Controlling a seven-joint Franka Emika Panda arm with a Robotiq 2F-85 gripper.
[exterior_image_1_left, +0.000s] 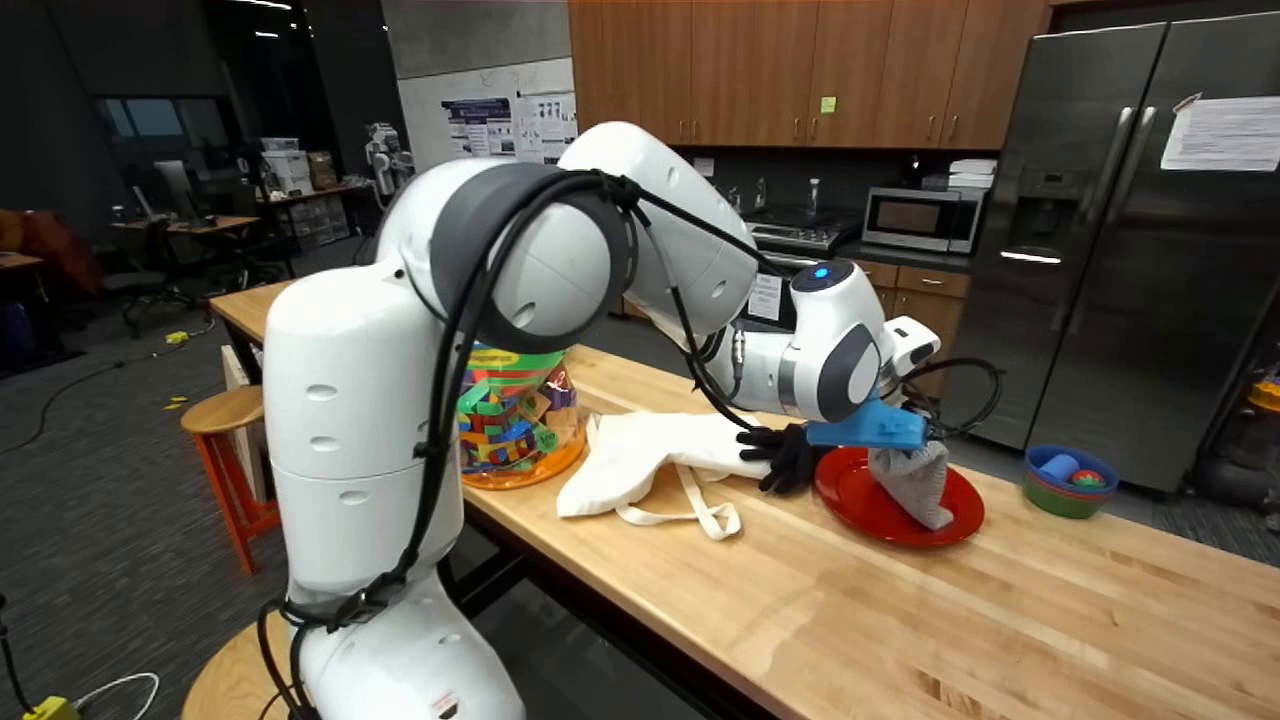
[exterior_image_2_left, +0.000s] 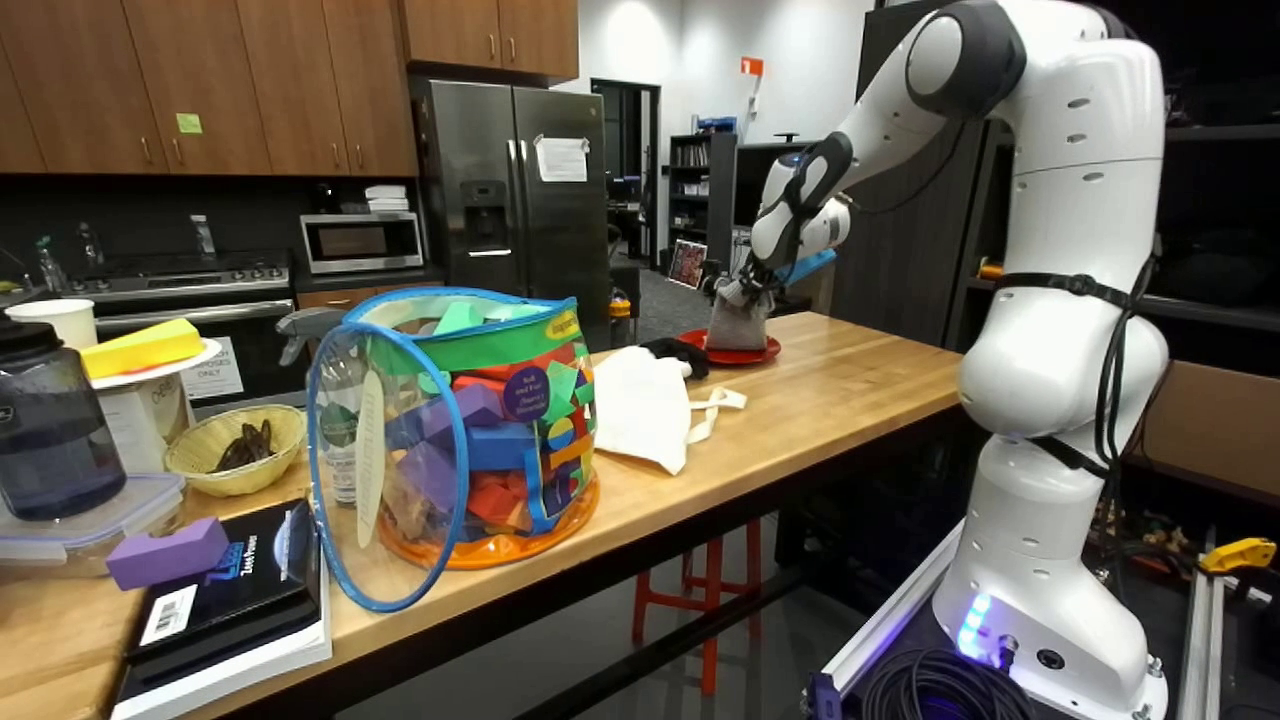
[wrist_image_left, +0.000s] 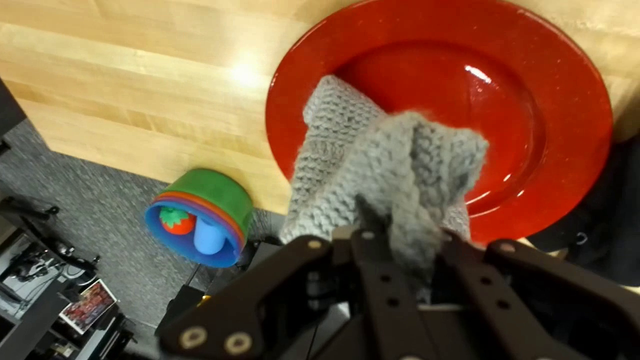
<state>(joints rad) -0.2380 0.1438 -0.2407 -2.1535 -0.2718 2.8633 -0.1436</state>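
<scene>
The gripper is clamped on a grey knitted cloth, which hangs over a red plate on the wooden table. In an exterior view, a clear bag of blocks stands nearer, its round purple label too small to read, with a black box lettered "Power" at near left; far left, a sheet on the oven shows "ONLY".

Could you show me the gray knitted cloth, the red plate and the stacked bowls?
Gray knitted cloth (wrist_image_left: 375, 175), wrist view: near its middle.
Red plate (wrist_image_left: 575, 110), wrist view: on its bare rim.
Stacked bowls (wrist_image_left: 225, 191), wrist view: on their green outer wall.
</scene>
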